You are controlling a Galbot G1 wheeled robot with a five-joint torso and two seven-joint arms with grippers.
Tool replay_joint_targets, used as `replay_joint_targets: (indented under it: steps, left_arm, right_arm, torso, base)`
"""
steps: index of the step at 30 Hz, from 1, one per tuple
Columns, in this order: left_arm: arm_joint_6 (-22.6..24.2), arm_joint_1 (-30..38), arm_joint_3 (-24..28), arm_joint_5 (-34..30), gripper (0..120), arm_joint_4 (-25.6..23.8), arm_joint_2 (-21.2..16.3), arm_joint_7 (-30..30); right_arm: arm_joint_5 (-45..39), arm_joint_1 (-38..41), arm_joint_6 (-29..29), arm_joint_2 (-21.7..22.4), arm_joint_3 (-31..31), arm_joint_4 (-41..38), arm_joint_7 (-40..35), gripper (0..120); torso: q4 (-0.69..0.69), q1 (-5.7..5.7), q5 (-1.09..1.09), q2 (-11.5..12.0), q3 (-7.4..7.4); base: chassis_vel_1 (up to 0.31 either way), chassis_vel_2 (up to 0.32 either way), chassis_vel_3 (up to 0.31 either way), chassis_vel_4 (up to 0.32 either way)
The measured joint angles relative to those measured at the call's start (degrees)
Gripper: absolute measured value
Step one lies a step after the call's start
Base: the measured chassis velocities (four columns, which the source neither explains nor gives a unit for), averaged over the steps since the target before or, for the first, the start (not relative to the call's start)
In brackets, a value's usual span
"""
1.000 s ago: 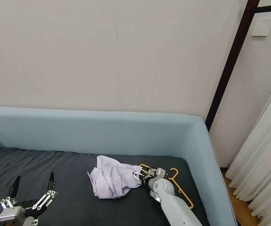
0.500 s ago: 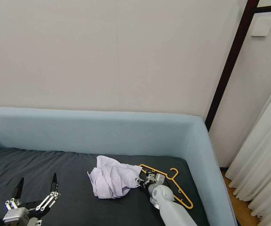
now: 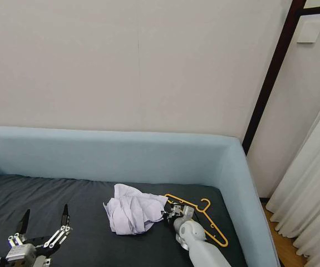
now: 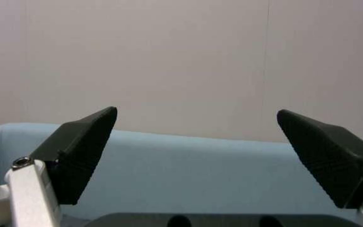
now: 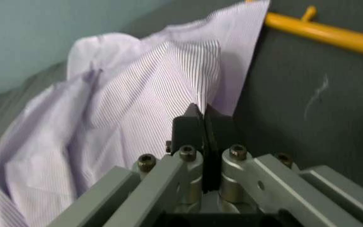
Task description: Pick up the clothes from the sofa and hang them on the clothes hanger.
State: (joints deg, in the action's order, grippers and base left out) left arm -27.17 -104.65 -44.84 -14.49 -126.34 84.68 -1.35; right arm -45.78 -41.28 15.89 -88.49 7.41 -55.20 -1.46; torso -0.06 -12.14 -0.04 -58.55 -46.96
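Observation:
A crumpled white striped shirt (image 3: pixel 131 214) lies on the dark sofa seat (image 3: pixel 54 194), right of centre. An orange clothes hanger (image 3: pixel 200 216) lies flat beside it, one end tucked under the shirt's edge. My right gripper (image 3: pixel 166 211) rests at the shirt's right edge. In the right wrist view its fingers (image 5: pixel 200 113) are pressed together on the edge of the shirt (image 5: pixel 118 123), with the hanger bar (image 5: pixel 326 34) just beyond. My left gripper (image 3: pixel 45 211) hovers open over the seat's left part, well apart from the shirt. In the left wrist view the left gripper (image 4: pixel 195 113) has its fingers spread wide.
The light blue backrest (image 3: pixel 121 156) runs behind the seat and the sofa's armrest (image 3: pixel 243 206) closes the right side. A plain wall stands behind. White curtains (image 3: pixel 315 206) and a dark door frame (image 3: pixel 271 78) are at the far right.
My right arm has drawn back slightly toward me, uncovering more of the hanger. My left gripper has sunk a little lower. The shirt has barely shifted.

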Motion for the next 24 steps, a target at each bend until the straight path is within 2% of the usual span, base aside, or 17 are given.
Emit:
replay_joint_targets:
  steps: [3, 4, 7, 8, 11, 18, 20, 24]
  left_arm:
    - [0.07, 0.28, 0.02, -0.24, 100, 0.3, -0.74, -0.13]
    - [0.07, 0.28, 0.02, -0.24, 100, 0.3, -0.74, -0.13]
    - [0.37, 0.97, 0.31, -1.36, 100, 0.63, -2.09, -0.16]
    - [0.37, 0.97, 0.31, -1.36, 100, 0.63, -2.09, -0.16]
    - [0.43, 2.06, 1.79, -2.29, 100, 1.26, -2.89, -0.27]
    - [-0.51, 3.21, 5.28, -2.34, 100, 1.95, -4.14, -0.34]
    - [-0.55, 3.59, 5.86, -2.35, 100, 2.06, -4.43, -0.34]
    - [-0.58, 5.32, 8.18, -2.32, 100, 3.21, -5.31, -0.37]
  right_arm:
    - [-1.83, -1.82, -6.09, 2.42, -2.29, -4.7, 1.06, 0]
    - [-1.83, -1.82, -6.09, 2.42, -2.29, -4.7, 1.06, 0]
    - [-2.61, -5.44, -19.29, 7.37, -4.57, -12.88, 5.1, 0]
    - [-2.61, -5.44, -19.29, 7.37, -4.57, -12.88, 5.1, 0]
    - [-5.64, -9.62, -26.33, 13.96, -5.17, -24.26, 7.35, 0]
    - [-10.88, -12.47, -29.26, 21.74, -3.52, -40.02, 8.46, 0]
    - [-11.56, -12.38, -29.38, 22.63, -3.04, -41.64, 8.46, 0]
    - [-13.86, -10.1, -29.58, 27.59, -1.15, -46.06, 7.96, 0]
  torso:
    - [0.01, 0.0, 0.01, 0.0, 0.0]
    - [0.01, 0.0, 0.01, 0.0, 0.0]
    - [-0.01, 0.0, 0.03, 0.0, 0.0]
    - [-0.01, 0.0, 0.03, 0.0, 0.0]
    - [-0.03, 0.0, 0.02, 0.0, 0.0]
    - [0.0, 0.01, 0.01, 0.0, 0.0]
    - [-0.01, 0.01, 0.02, 0.0, 0.0]
    - [0.0, 0.0, 0.01, 0.0, 0.0]
  base:
    - [0.0, 0.0, 0.0, 0.0]
    - [0.0, 0.0, 0.0, 0.0]
    - [0.0, 0.0, 0.0, 0.0]
    - [0.0, 0.0, 0.0, 0.0]
    - [0.0, 0.0, 0.0, 0.0]
    - [0.0, 0.0, 0.0, 0.0]
    - [0.0, 0.0, 0.0, 0.0]
    - [0.0, 0.0, 0.0, 0.0]
